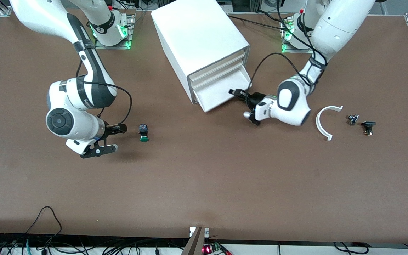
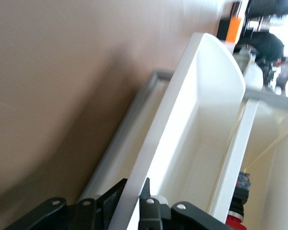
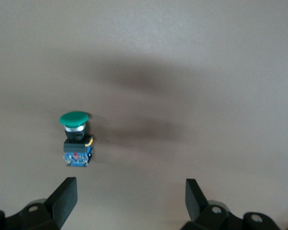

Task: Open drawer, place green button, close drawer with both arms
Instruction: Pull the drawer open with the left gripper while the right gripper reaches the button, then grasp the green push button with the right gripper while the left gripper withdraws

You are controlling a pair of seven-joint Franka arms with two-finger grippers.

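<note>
The white cabinet (image 1: 200, 39) stands at the back middle of the table. Its lowest drawer (image 1: 218, 94) is pulled partly out. My left gripper (image 1: 237, 92) is shut on the drawer's front lip; the left wrist view shows the lip (image 2: 182, 124) pinched between the fingers of that gripper (image 2: 134, 201). The button (image 1: 143, 131), black body with green cap, lies on its side on the table toward the right arm's end. My right gripper (image 1: 115, 138) is open and empty just beside it. In the right wrist view the button (image 3: 76, 139) lies ahead of the open gripper (image 3: 129, 196), off toward one finger.
A white curved plastic piece (image 1: 326, 120) and two small black parts (image 1: 352, 119) (image 1: 368, 126) lie toward the left arm's end. Cables hang along the table's front edge.
</note>
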